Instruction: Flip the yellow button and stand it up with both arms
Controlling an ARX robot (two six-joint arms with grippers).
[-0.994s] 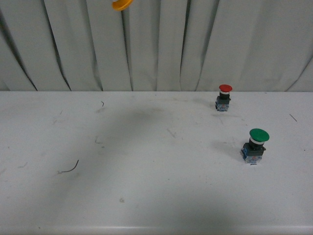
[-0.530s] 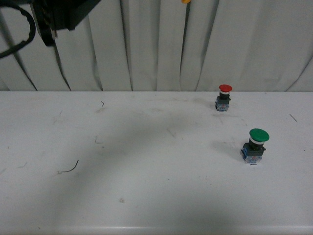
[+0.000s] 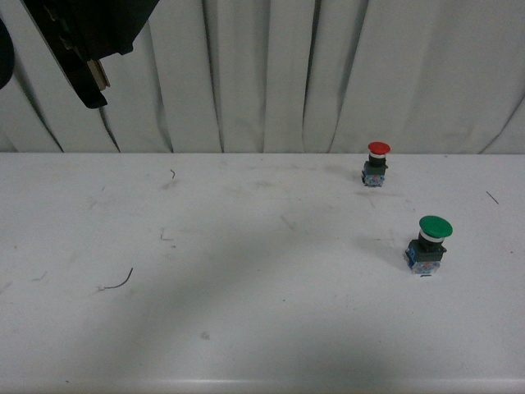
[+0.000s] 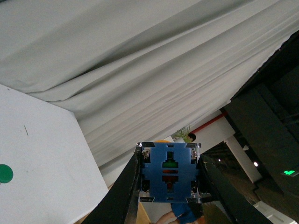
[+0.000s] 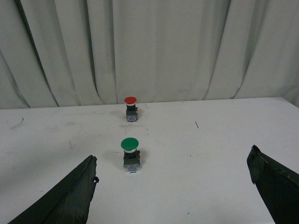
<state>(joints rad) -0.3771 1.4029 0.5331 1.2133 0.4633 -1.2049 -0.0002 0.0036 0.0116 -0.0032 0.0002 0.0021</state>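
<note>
The left gripper [image 4: 170, 156] clamps the yellow button [image 4: 169, 175] by its blue contact block before the curtain [image 4: 140, 70]; the right gripper [image 5: 172, 158] gapes wide over the table [image 5: 210, 140]

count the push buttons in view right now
3: red button upright far right, green button nearer the robot, yellow button gripped aloft in the left claw. None seems hidden.
</note>
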